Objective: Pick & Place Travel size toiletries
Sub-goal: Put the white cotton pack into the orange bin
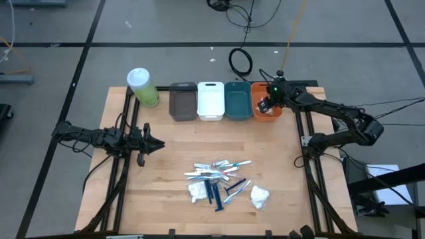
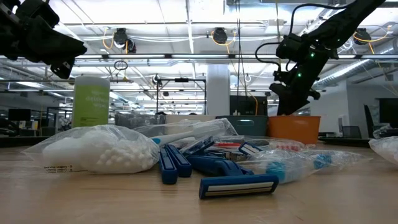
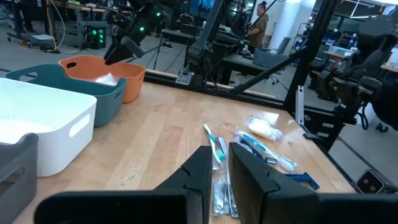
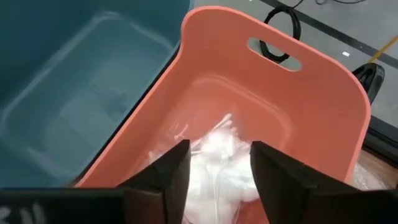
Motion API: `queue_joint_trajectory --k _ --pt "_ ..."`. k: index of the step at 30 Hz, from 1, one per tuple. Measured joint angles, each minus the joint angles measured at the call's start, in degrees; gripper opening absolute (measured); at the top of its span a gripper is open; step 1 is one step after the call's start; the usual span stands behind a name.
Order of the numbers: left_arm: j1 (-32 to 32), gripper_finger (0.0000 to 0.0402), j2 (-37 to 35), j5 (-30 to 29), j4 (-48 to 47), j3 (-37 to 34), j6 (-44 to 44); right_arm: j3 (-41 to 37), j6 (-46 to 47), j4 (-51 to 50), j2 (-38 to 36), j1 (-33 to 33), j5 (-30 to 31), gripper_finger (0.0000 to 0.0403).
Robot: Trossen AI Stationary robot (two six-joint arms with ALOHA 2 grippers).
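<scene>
Right hand (image 1: pixel 265 105) hangs over the orange bin (image 1: pixel 273 117) at the far right of the bin row; in the right wrist view its fingers (image 4: pixel 163 174) stand apart with a white pouch (image 4: pixel 221 155) lying on the bin floor between and below them, so it reads as a release, pouch no longer clamped; judgement: step in hand is the drop-off of one toiletry.

To do it well: keep the fingers spread wide and lift straight up, so no crinkly film snags on a pad and gets dragged back over the rim; clear the bin wall before swinging near; don't clip the teal bin (image 1: pixel 237 101) just beside it.

Rest of the toiletries sit in a loose pile (image 1: pixel 222 180) at the near middle of the desk (image 1: pixel 166 153), well apart from the bins: two white pouches (image 1: pixel 259 196), dark blue razors (image 2: pixel 238 185), slim silvery and pale-blue sticks; items overlap, so next pick wants an outlying piece, probably the right-hand pouch.

Left hand (image 1: pixel 151 143) waits over the left side of the desk, fingers (image 3: pixel 198 169) nearly together, holding nothing.

White bin (image 1: pixel 210 99) and grey bin (image 1: pixel 182 101) stand further left in the row; green cylinder (image 1: pixel 143 86) at the far left corner.
</scene>
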Motion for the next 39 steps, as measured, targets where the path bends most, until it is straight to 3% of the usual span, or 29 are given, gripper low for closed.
queue_joint_trajectory --k 6,12,20,25,32,39 --pt "0.02 0.0051 0.0 -0.02 0.0 0.01 0.0 0.0 0.45 1.86 -5.85 4.81 -16.35 0.017" --pt "0.0 0.0051 0.0 -0.01 0.08 0.01 0.0 0.02 -0.63 3.64 -13.95 17.57 -29.81 0.0159" --pt "0.0 0.0051 0.0 -0.01 0.07 0.01 0.0 0.02 -0.55 3.51 -19.04 39.82 -25.14 0.0158" --pt "0.02 0.0051 0.0 -0.02 0.04 0.02 0.0 0.01 2.02 3.47 -19.07 49.99 -19.77 0.0158" --pt "0.0 0.0051 0.0 0.0 0.06 0.01 0.0 -0.44 2.39 3.78 -18.46 59.87 -17.22 0.0157" --pt "0.01 0.0051 0.0 0.0 0.02 0.02 0.0 -3.59 2.39 6.87 -18.44 64.73 -17.14 0.0157"
